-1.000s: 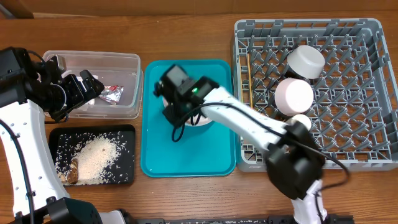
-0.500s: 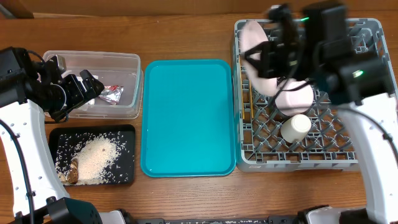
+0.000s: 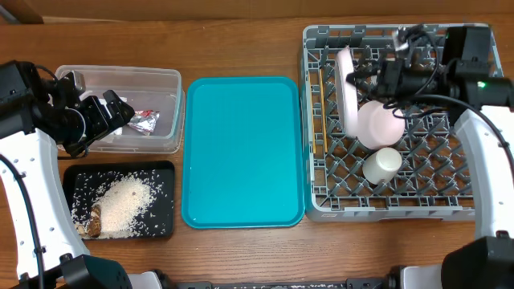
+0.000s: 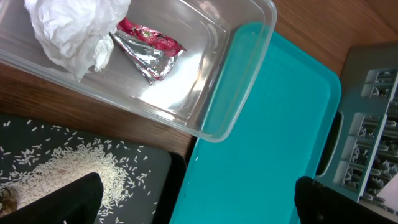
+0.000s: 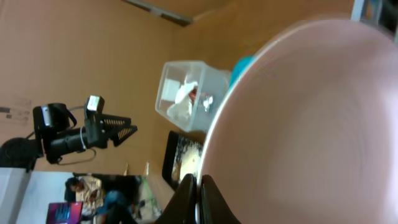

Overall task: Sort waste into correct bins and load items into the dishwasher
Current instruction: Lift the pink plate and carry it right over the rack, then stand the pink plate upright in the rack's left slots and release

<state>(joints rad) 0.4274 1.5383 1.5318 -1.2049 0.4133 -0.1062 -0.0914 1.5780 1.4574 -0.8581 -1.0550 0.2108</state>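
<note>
Right claw (image 3: 363, 74), gripping the pink plate (image 3: 348, 103), has brought it upright over the rack (image 3: 450, 205).

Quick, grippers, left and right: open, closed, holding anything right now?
Left gripper: open, holding nothing.
Right gripper: closed on the rim of the pale pink round plate.

The left fingers (image 4: 81, 199) hang spread wide apart, while the right fingers (image 5: 185, 198) pinch close together.
</note>
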